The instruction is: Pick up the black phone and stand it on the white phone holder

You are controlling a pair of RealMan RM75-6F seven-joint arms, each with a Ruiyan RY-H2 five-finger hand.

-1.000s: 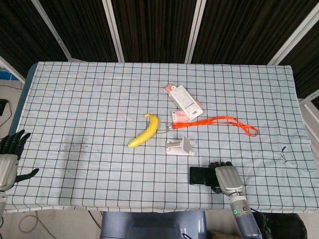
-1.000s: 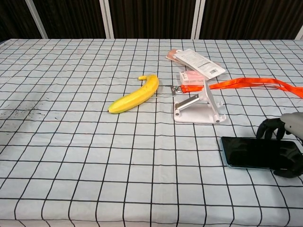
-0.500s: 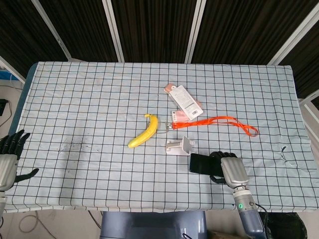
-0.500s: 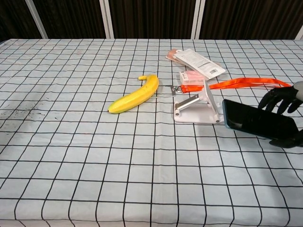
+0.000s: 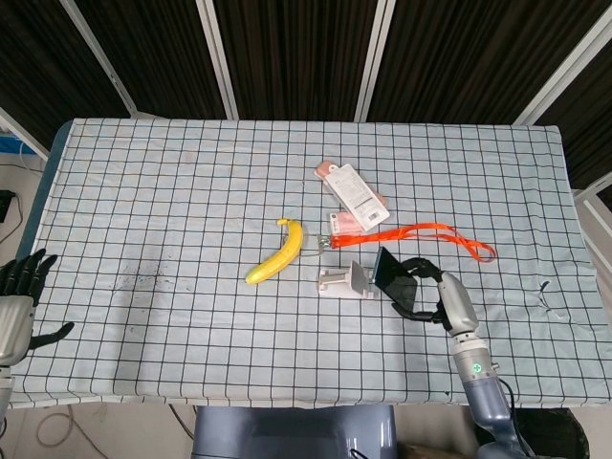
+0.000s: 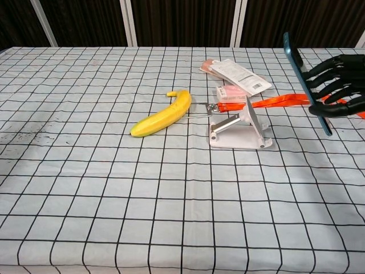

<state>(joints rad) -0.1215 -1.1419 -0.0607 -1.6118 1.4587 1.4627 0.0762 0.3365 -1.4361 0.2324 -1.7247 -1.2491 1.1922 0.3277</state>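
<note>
My right hand (image 5: pixel 421 292) (image 6: pixel 336 85) holds the black phone (image 5: pixel 390 270) (image 6: pixel 305 80) in the air, tilted nearly upright, with the fingers wrapped around its back. It hangs just right of the white phone holder (image 5: pixel 347 281) (image 6: pixel 240 130), which stands on the checked cloth near the table's middle. The phone does not touch the holder. My left hand (image 5: pixel 17 296) hangs off the table's left edge, fingers apart and holding nothing.
A yellow banana (image 5: pixel 277 253) (image 6: pixel 162 114) lies left of the holder. Behind the holder lie an orange lanyard (image 5: pixel 435 234) (image 6: pixel 296 100) with a badge and a white packet (image 5: pixel 354 191) (image 6: pixel 239 74). The table's front edge (image 5: pixel 287 397) is near.
My right hand has lifted the phone off the cloth and carried it up and toward the holder, turning it from flat to nearly upright. The left hand has not moved.
</note>
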